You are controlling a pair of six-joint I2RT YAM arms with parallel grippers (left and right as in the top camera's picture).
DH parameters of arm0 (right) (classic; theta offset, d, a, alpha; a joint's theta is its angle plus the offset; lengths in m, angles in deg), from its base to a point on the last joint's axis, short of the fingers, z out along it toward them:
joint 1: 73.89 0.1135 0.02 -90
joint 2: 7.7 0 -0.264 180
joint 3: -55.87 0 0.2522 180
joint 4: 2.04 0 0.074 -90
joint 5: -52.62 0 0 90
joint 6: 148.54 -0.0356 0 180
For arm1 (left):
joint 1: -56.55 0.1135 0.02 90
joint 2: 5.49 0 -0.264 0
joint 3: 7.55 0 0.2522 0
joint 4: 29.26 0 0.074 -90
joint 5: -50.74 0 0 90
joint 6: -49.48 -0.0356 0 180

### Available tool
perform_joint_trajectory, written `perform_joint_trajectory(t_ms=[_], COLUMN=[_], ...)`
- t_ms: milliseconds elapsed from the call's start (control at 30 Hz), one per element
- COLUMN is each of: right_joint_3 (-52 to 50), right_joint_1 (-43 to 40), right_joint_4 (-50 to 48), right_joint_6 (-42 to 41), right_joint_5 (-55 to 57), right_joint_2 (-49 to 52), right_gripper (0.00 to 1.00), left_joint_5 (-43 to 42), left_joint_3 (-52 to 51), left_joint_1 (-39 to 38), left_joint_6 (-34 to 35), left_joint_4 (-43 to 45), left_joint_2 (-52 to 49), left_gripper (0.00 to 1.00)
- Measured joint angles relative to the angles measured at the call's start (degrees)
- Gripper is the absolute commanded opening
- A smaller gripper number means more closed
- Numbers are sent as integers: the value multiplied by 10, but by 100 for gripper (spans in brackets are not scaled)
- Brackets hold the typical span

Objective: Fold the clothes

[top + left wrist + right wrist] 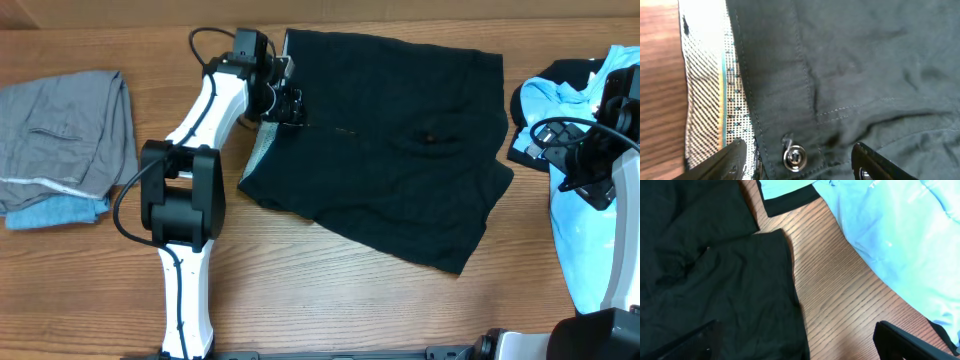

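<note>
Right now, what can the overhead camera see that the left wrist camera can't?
Only the overhead view shows the folded grey pile at the left with a blue piece under it, and the light blue T-shirt at the right. Only the left wrist view shows small details: a shiny metal snap, the stitching, and the woven pattern inside the waistband. Both show the black shorts, the wooden table and the open left gripper at the waistband.
</note>
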Motion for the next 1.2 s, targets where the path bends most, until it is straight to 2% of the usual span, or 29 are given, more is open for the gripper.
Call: perform_joint_trajectory(t_ms=[133, 200, 300, 533, 900, 1200], right_joint_3=[0, 0, 0, 0, 0, 0], right_joint_1=[0, 0, 0, 0, 0, 0], right_joint_4=[0, 0, 0, 0, 0, 0], right_joint_6=[0, 0, 0, 0, 0, 0], right_joint_5=[0, 0, 0, 0, 0, 0], right_joint_2=[0, 0, 0, 0, 0, 0], right_gripper=[100, 100, 100, 100, 100, 100], left_joint_5=[2, 1, -9, -18, -2, 63], left_joint_3=[-17, -17, -18, -17, 85, 92], left_joint_1=[0, 1, 0, 1, 1, 1], left_joint_6=[17, 22, 27, 30, 10, -5], left_joint_4=[16, 18, 22, 7, -92, -110], left_joint_2=[0, 0, 0, 0, 0, 0], left_gripper=[54, 41, 34, 8, 5, 5])
